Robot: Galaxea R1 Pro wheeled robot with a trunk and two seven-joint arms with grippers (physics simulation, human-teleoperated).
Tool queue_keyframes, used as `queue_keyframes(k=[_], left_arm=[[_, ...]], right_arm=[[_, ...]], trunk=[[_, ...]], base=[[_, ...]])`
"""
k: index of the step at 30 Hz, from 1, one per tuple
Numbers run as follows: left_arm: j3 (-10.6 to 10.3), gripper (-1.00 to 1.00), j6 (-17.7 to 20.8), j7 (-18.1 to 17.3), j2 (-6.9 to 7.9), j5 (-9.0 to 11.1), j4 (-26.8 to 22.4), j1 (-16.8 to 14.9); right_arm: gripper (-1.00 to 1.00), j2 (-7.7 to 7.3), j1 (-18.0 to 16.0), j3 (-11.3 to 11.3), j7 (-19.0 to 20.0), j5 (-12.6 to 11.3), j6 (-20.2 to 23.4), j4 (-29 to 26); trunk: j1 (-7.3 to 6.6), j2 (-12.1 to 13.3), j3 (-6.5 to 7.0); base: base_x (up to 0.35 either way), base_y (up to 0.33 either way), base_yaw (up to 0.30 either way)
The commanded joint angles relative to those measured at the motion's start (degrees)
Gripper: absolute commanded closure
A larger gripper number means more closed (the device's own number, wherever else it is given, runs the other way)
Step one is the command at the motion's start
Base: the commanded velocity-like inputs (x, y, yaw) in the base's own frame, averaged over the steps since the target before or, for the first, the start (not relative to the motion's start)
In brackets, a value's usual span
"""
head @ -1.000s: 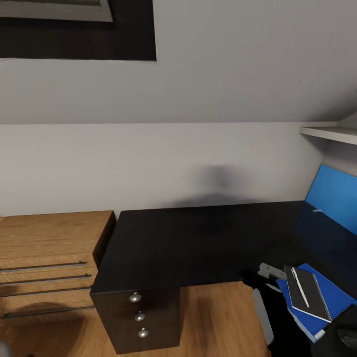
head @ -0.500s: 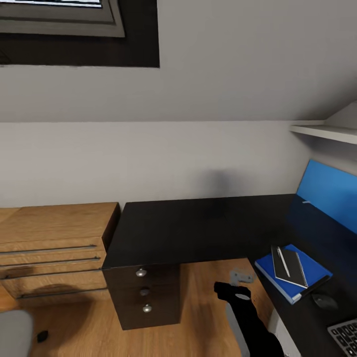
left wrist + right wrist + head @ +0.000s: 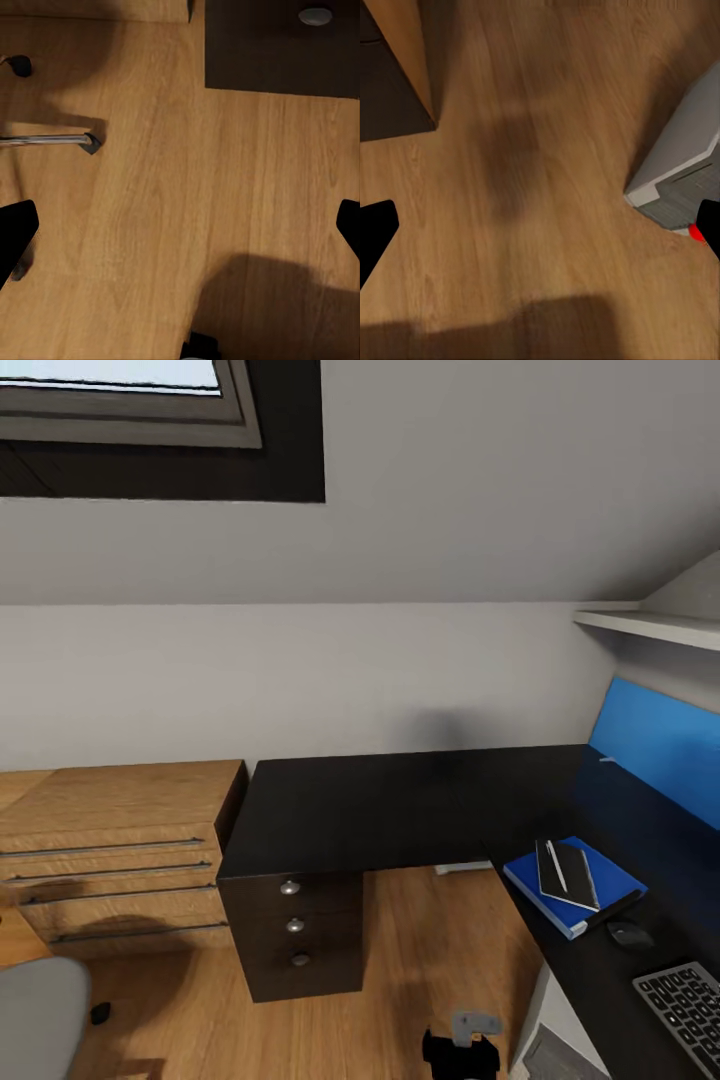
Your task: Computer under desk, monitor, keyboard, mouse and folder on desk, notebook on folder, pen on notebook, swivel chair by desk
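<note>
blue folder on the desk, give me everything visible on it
The blue folder is a flat, rectangular, bright blue cover with a pale edge along its near side. It lies flat on the black desk, angled to the desk edge. A dark notebook lies on top with a light pen on it. The mouse sits just beside its near corner.

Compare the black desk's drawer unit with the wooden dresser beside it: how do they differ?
The drawer unit is black with three small round knobs; the wooden dresser is light oak with long horizontal bar handles. The drawer unit is narrow and sits under the black desk; the dresser is wider and stands on its own, to the left in the head view. Both stand on the wood floor against the same wall.
</note>
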Motion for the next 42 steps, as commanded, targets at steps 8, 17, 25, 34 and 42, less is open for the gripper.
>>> queue_keyframes(k=[8, 17, 25, 34, 42], left_arm=[[0.1, -1.0, -2.3, 0.3, -0.16, -0.7, 1.6, 0.0], [0.1, -1.0, -2.4, 0.4, -0.44, -0.5, 9.4, -0.9], [0.1, -1.0, -2.5, 0.3, -0.47, -0.6, 16.4, -1.6], [0.2, -1.0, -5.0, -0.1, 1.02, -0.5, 28.6, -1.8], [0.3, -1.0, -7.4, 0.1, 1.31, -0.5, 29.6, -1.9]], right_arm=[[-1.0, -0.39, -0.1, 5.1, -0.3, 2.1, -16.7, 10.6], [-1.0, -3.15, -0.1, 5.6, 4.5, 2.2, -21.3, 16.6], [-1.0, -2.39, -0.1, 6.0, 5.8, 2.4, -25.0, 17.4], [-1.0, -1.82, -0.1, 5.8, 5.9, 2.4, -28.1, 17.6], [-1.0, -2.38, -0.1, 5.7, 5.6, 2.3, -41.1, 22.8]], trunk=[[-1.76, 3.2, 1.39], [-3.74, 6.8, 3.0], [-5.49, 10.0, 4.44], [-7.47, 13.6, 6.05], [-9.23, 16.8, 7.52]], base=[[-0.01, 0.0, 0.0], [0.0, 0.0, 0.0], [0.0, 0.0, 0.0], [0.0, 0.0, 0.047], [0.0, 0.0, 0.267]])
